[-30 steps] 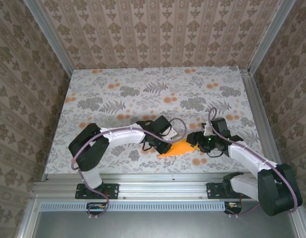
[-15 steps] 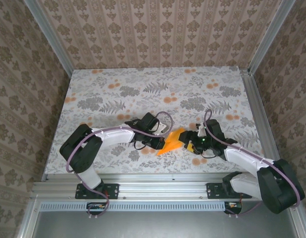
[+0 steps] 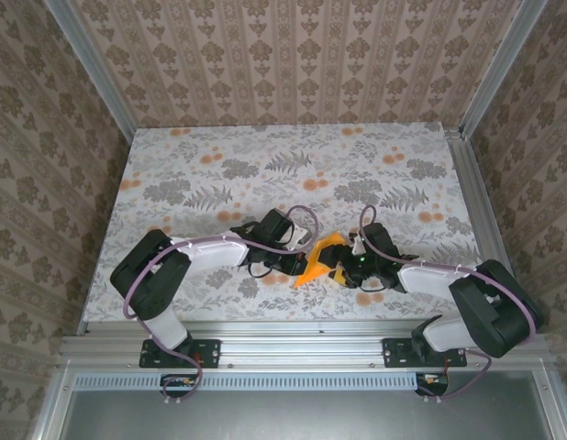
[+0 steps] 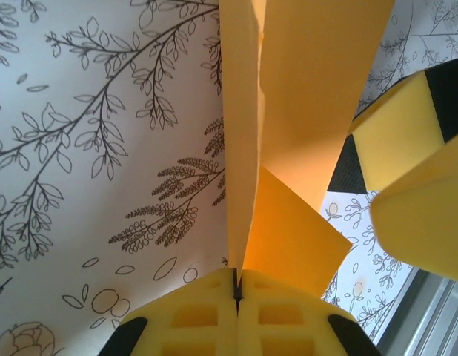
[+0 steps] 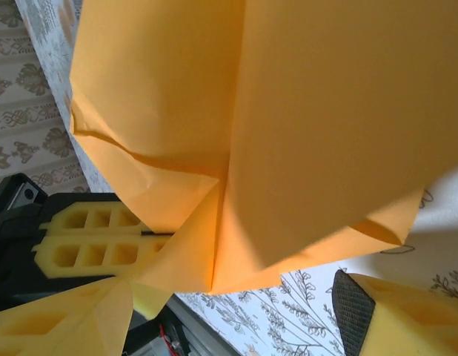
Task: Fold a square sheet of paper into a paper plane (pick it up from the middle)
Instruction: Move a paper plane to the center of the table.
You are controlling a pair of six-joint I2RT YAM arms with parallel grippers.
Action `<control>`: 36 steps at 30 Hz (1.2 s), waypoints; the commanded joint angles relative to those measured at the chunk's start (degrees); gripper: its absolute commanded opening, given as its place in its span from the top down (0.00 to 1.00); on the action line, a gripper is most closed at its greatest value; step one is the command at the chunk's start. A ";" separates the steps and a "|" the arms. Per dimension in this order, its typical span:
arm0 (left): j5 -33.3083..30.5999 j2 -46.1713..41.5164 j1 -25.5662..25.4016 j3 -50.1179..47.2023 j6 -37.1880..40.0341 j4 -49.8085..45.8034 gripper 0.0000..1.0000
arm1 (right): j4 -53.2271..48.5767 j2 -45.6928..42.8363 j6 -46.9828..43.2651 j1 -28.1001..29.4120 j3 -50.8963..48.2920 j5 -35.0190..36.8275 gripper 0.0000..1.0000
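The left gripper (image 4: 236, 284) pinches the folded paper (image 4: 314, 89), seemingly holding it raised so the right gripper (image 5: 229, 304), jaws spread either side, can press it.

**The left gripper (image 4: 236, 280) is pinching the orange paper (image 4: 318, 89) between pressed-together jaws.**
The paper is rising straight away from the jaws in creased layers, with a narrow strip standing directly above the seam between them. A broader panel is leaning off to the right, and a loose flap (image 4: 288, 237) is splaying out just above the right jaw. Farther right of the jaws, the right gripper (image 4: 371, 182) is hovering beside the paper's edge, its yellow foam fingers (image 4: 396, 130) parted. The leaf-printed counter (image 4: 103, 148) is lying left of the jaws.
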 commanded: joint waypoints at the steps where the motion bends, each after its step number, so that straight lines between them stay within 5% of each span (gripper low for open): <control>1: 1.40 -1.57 0.34 -0.90 -1.08 1.44 1.00 | 4.43 2.97 2.02 0.93 2.33 0.78 0.26; 16: 2.26 -2.22 0.61 -1.87 -3.60 3.84 1.00 | 7.52 6.94 4.16 2.60 2.92 0.28 0.33; 36: 2.63 -2.57 0.57 -1.98 -5.09 4.04 1.00 | 11.12 7.24 7.32 3.16 2.81 -0.37 0.67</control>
